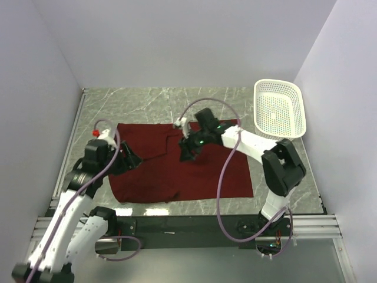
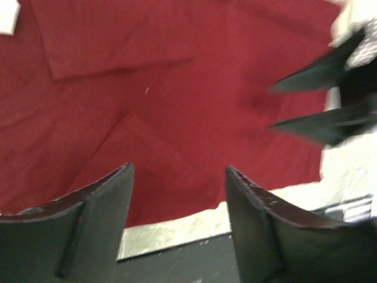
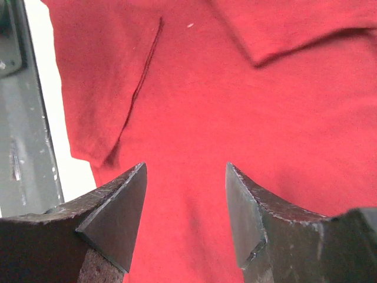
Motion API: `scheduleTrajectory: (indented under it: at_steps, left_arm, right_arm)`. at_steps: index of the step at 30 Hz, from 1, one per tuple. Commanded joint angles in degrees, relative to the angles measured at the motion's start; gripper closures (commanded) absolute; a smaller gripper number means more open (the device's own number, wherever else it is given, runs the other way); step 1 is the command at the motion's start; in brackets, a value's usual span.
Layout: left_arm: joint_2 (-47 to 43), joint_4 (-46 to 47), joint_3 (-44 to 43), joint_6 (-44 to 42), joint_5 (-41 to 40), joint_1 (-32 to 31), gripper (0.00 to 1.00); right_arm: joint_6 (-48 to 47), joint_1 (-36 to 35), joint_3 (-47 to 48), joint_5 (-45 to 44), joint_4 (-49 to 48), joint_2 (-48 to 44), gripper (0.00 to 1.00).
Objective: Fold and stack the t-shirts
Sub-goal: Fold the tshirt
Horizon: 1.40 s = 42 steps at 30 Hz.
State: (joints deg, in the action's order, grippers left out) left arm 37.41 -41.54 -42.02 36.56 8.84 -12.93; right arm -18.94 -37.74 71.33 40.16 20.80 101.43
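- One t-shirt (image 1: pixel 177 177), dark red, is in view; it lies spread on the table (image 1: pixel 153 103) directly beneath both pincers; you will find no second shirt and no stack.
- Left pincer (image 2: pixel 178 171): fingers apart, holding nothing; it hovers above the cloth, with the shirt's hem just behind its tips.
- Right pincer (image 3: pixel 185 168): fingers apart, empty; cloth fills the space under it; a sleeve lies ahead of one fingertip.
- Flaps of cloth lie turned over ahead of each pincer; judge this as a fold begun at most, since the garment is otherwise wide and flat.
- Left to do, by this judgement: complete the folds; set the shirt down as the stack base.
- White basket (image 1: pixel 281 109): well apart, beyond the right pincer.
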Motion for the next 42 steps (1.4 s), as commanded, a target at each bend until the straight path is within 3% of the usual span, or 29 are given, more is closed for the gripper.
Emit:
scheduleTrajectory:
  at_steps: [1,5,10,16,24,42]
  left_arm:
    - [9.65,2.77,-1.39,-3.24,5.73,0.10,0.37]
    - [21.98,3.31,-4.90,-5.70,6.36,-2.00,0.40]
    - [39.19,0.32,-11.40,-6.50,-1.88,-5.26,0.41]
    - [50.20,0.14,-14.31,-9.39,-6.99,-7.11,0.45]
    - [55.84,-1.61,-17.04,-11.59,-5.24,-7.37,0.57]
    - [58.92,-2.41,-16.52,-14.23,-5.24,-7.37,0.66]
  right_arm:
    - [-2.42,5.11,2.41,6.94,2.40,-6.41,0.37]
    - [-1.80,10.03,1.62,9.05,1.88,-9.40,0.37]
    - [-0.31,15.58,-0.22,12.21,0.65,-13.18,0.37]
    - [1.36,19.63,-2.25,14.41,-1.20,-14.94,0.36]
    - [2.15,20.33,-2.34,15.56,-1.55,-14.68,0.36]
    - [2.50,21.04,-2.51,16.17,-1.81,-14.33,0.36]
